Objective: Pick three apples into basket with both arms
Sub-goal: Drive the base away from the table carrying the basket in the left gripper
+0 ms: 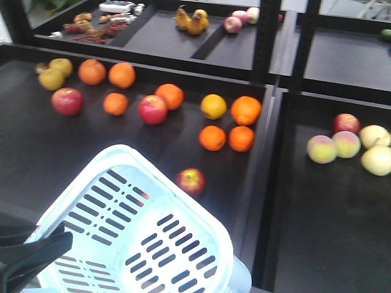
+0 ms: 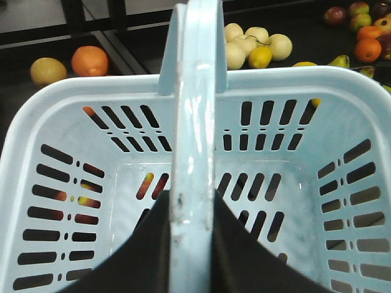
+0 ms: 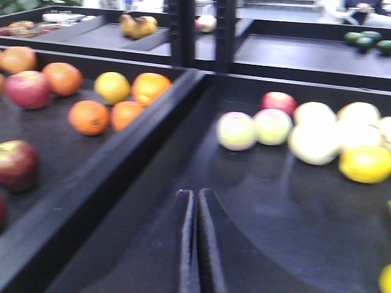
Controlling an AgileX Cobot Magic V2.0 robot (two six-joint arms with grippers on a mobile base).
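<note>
The basket (image 1: pixel 153 207) is held near left over the left tray (image 1: pixel 36 152), its handle (image 2: pixel 194 91) clamped by the left gripper (image 2: pixel 192 210). One apple (image 1: pixel 190 181) is seen just beyond the basket's far rim. Two other apples (image 1: pixel 153 110) (image 1: pixel 67 101) are set farther back among oranges (image 1: pixel 122 74). The right gripper (image 3: pixel 195 194) is closed on nothing above the right tray (image 3: pixel 275 207).

Loose fruit on black display trays.
Seen from the front, seven oranges (image 1: pixel 246 110) scatter across the left tray (image 1: pixel 36 152) from 10 o'clock to the centre, a yellow citrus (image 1: pixel 214 106) just beside the largest. Two yellow-green fruits (image 1: pixel 52 78) touch at 10 o'clock, by the far-left edge. In the right tray (image 1: pixel 330 232), at 3 o'clock, two pink-blushed peaches (image 1: pixel 322 149) touch, with two pale yellow fruits (image 1: pixel 374 137) just beside them. Brownish-yellow pears (image 1: pixel 189 21) lie on the upper shelf (image 1: pixel 159 38) at 12 o'clock. A black upright post (image 1: pixel 267 36) stands at 1 o'clock, between the trays.
</note>
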